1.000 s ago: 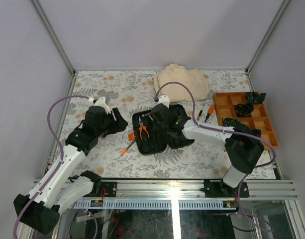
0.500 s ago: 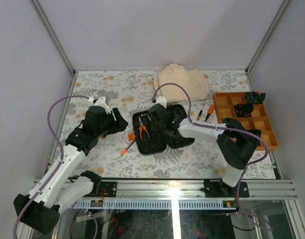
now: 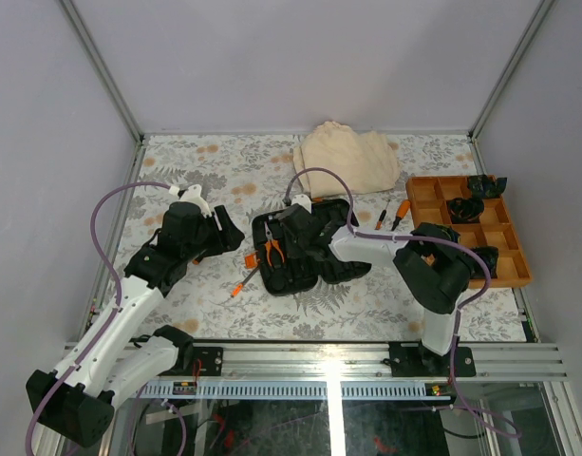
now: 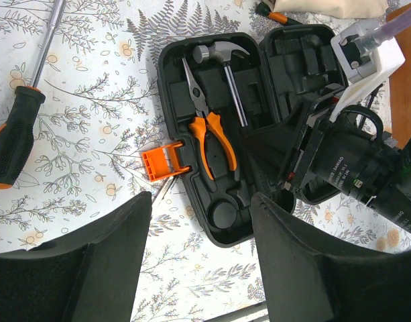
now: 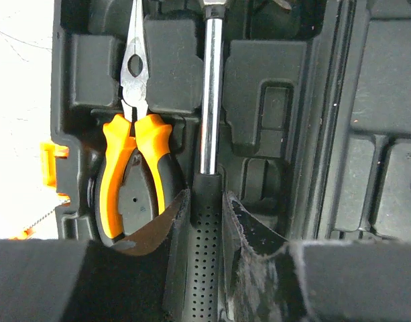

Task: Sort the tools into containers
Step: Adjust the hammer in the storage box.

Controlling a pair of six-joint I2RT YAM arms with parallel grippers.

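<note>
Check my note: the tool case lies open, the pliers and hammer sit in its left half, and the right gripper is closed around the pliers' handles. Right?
Not quite: the right gripper is closed around the hammer handle, not the pliers, which lie in the slot beside it. The right wrist view shows this. The rest stands.

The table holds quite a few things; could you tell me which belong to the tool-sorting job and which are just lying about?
Job: tool case, orange tray, pliers, hammer, large screwdriver, several smaller screwdrivers.
Lying about: beige cloth.
</note>
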